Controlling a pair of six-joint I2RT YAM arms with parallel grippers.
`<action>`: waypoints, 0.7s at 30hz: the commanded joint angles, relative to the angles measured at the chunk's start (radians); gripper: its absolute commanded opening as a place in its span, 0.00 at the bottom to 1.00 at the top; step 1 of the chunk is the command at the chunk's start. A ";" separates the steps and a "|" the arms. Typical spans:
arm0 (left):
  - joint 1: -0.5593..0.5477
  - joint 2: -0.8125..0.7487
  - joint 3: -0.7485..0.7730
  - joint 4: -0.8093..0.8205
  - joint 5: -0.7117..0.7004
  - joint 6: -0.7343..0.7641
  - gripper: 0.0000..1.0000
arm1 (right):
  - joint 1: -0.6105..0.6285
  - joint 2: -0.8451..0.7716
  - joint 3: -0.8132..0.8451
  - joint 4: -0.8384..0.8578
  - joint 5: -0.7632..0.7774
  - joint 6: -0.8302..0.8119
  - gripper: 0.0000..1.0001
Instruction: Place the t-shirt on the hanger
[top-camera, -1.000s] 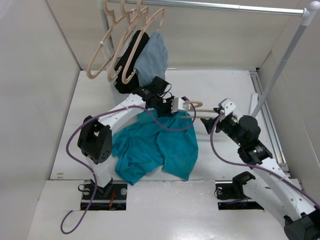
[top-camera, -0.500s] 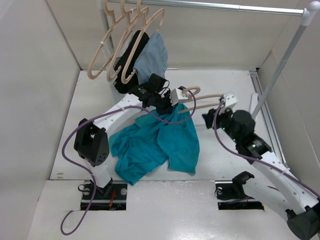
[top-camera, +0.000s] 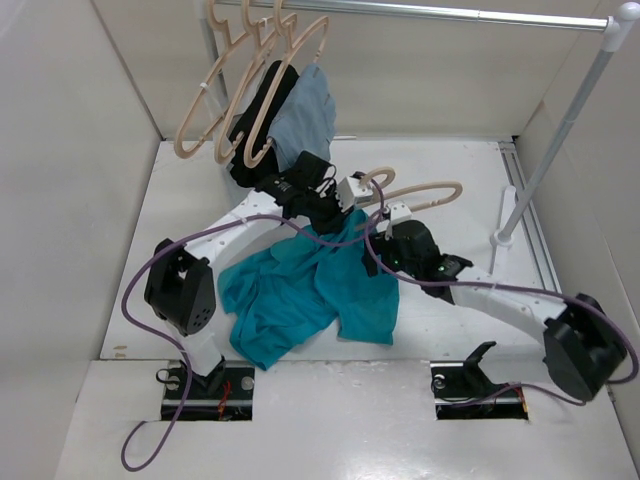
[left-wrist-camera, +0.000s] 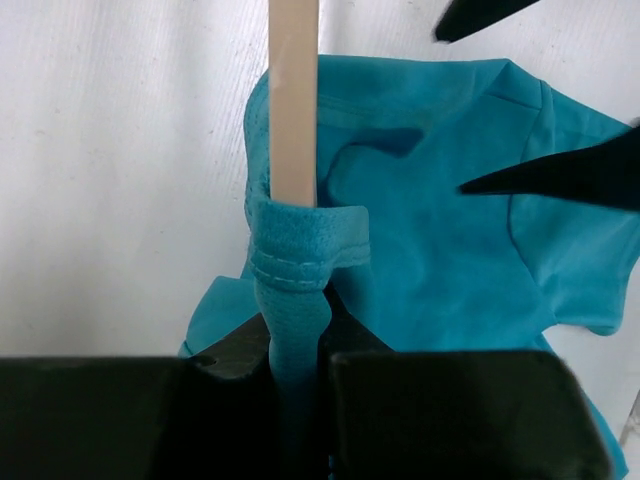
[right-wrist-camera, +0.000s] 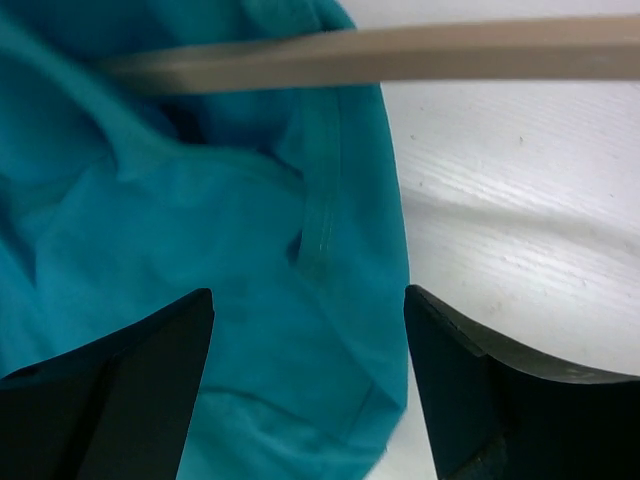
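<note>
At centre, hanger (top-camera: 428, 188) spans left-right; left end effector (left-wrist-camera: 298, 345) clamps t-shirt (top-camera: 300, 290), right end effector (right-wrist-camera: 307, 296) apart.

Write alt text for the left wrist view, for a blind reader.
The left pincer, shut, pinches a hemmed edge of the teal t-shirt, which loops around a beige hanger bar running up out of view. The rest of the shirt lies rumpled on the white table to the right.

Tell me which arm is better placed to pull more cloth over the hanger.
Right, probably: the right tool is open and free over the t-shirt, near the hanger; the left tool is shut on the t-shirt's edge.
</note>
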 joint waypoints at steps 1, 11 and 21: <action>0.001 -0.078 -0.011 0.035 0.036 -0.020 0.00 | -0.007 0.097 0.088 0.114 0.003 0.051 0.82; 0.001 -0.096 -0.040 0.053 0.055 -0.040 0.00 | -0.059 0.202 0.039 0.196 0.084 0.117 0.50; 0.001 -0.096 -0.021 0.053 0.073 -0.051 0.00 | -0.091 0.301 0.026 0.306 -0.013 0.108 0.12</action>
